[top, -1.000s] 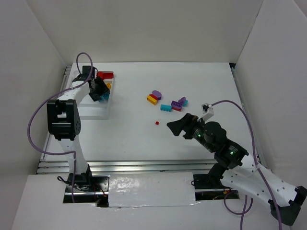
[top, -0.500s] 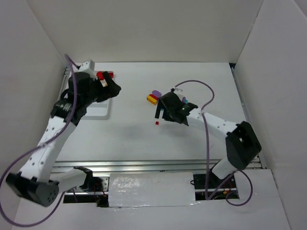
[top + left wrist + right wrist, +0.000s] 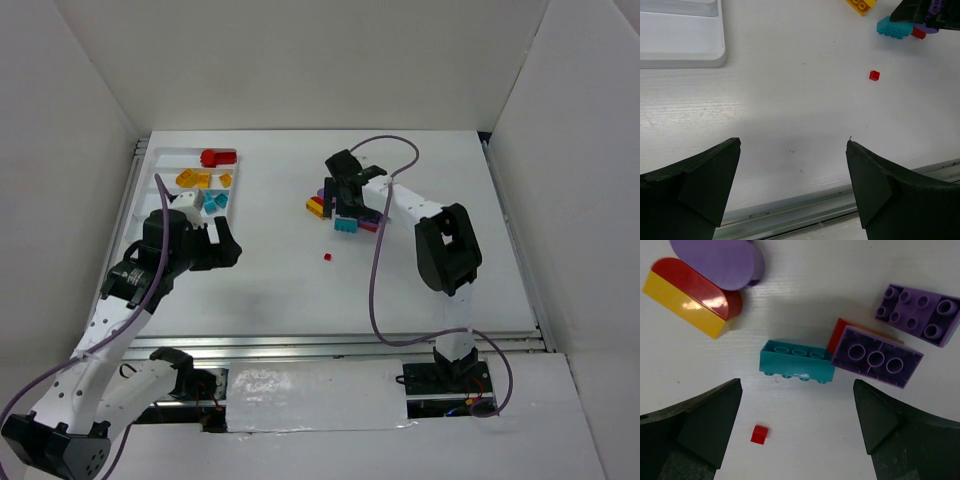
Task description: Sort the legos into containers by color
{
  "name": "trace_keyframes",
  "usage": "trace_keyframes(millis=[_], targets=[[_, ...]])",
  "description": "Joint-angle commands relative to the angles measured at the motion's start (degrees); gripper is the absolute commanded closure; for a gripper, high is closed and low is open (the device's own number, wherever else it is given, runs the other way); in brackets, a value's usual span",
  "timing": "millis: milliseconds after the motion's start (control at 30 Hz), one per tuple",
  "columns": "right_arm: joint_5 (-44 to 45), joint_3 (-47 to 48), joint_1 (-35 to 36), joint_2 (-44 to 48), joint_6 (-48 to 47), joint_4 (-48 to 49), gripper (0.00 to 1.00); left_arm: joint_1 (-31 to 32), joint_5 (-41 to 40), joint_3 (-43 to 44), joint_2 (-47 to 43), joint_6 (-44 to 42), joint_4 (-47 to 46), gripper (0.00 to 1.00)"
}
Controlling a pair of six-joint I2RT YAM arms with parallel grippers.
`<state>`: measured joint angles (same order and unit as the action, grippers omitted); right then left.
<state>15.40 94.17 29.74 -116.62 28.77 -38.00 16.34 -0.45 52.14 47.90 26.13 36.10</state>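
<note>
Legos (image 3: 205, 180): several already in tray (image 3: 685, 60); pile (image 3: 797, 365) plus tiny red cube (image 3: 759, 434) left on counter (image 3: 420, 290); my left claw (image 3: 792, 150), right claw (image 3: 797, 395) released, empty.

You are looking into a robotics lab test cell, not a home or a shop. Plain white panels (image 3: 300, 60) box in a bare white tabletop (image 3: 280, 290) on three sides. Slotted aluminium rails (image 3: 300, 345) run along its near edge. The left arm (image 3: 128, 285) and right arm (image 3: 447, 250) are mounted there, trailing loose purple cables (image 3: 372, 290).
</note>
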Motion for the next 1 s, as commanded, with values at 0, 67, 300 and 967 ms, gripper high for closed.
trace_keyframes(millis=[0,67,300,967], targets=[[0.25,0.41,0.06,0.25,2.07,-3.67,0.00,0.19,1.77,1.65,0.70,-2.49,-2.09,0.00],[0.60,-0.30,0.15,0.95,3.04,-2.52,0.00,0.18,1.85,1.56,0.88,-2.66,-1.91,0.00],[1.13,-0.83,0.23,-0.10,5.67,-0.68,0.00,0.10,3.44,0.95,-0.44,-2.84,-2.52,0.00],[3.06,5.58,0.23,-8.45,5.86,-1.73,0.01,0.19,4.40,1.03,-0.35,-3.19,-2.61,0.01]])
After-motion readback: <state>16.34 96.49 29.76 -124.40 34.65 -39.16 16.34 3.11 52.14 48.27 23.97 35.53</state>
